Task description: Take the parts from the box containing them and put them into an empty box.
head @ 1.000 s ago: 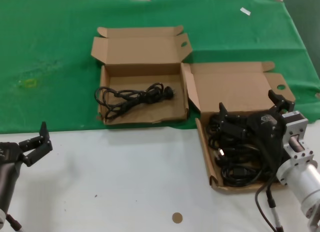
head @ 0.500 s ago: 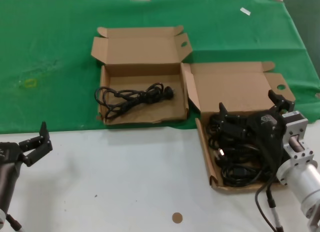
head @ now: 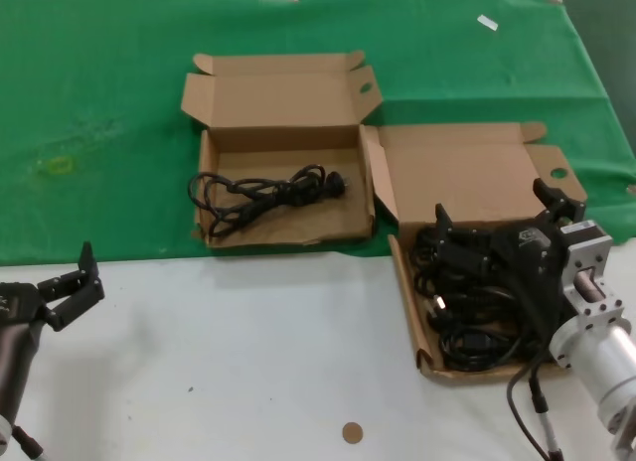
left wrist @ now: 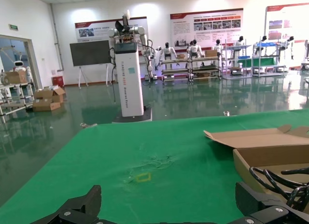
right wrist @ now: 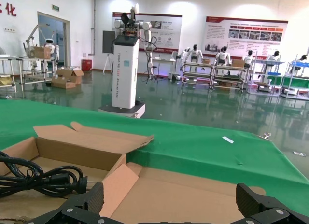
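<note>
The right gripper point(head: 494, 226) hangs over the right box point(head: 477, 188) with its fingers spread wide, low above the pile of cords point(head: 473, 302) that fills the tray; whether it touches them I cannot tell; the left gripper point(head: 79, 282) waits open above the white table point(head: 248, 352); farther back, on green cloth point(head: 99, 103), the left box point(head: 283, 113) holds one cord point(head: 263, 195).
</note>
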`<state>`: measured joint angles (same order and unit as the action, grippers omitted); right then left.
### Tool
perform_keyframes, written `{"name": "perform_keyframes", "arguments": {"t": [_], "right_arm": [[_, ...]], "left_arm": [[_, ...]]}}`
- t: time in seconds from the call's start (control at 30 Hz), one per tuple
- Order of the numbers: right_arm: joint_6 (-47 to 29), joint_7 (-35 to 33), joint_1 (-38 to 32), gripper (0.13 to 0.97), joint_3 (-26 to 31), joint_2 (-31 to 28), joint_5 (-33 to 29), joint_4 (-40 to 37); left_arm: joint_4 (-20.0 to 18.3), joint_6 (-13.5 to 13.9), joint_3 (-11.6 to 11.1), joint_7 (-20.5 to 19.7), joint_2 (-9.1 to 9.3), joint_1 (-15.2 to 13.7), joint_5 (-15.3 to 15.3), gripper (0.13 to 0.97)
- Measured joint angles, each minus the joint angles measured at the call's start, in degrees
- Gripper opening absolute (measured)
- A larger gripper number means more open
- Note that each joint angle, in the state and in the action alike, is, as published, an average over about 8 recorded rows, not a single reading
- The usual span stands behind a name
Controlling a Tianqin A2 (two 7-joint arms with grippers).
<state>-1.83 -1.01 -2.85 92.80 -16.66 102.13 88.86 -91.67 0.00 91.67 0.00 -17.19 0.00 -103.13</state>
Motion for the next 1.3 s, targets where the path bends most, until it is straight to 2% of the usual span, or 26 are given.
{"name": "perform_keyframes", "arguments": {"t": [1.3], "right_arm": [[0.0,0.0,0.0,0.966,0.0,0.0,0.0,0.0]], "left_arm": [[0.0,0.0,0.0,0.0,0.0,0.0,0.0,0.966]]}}
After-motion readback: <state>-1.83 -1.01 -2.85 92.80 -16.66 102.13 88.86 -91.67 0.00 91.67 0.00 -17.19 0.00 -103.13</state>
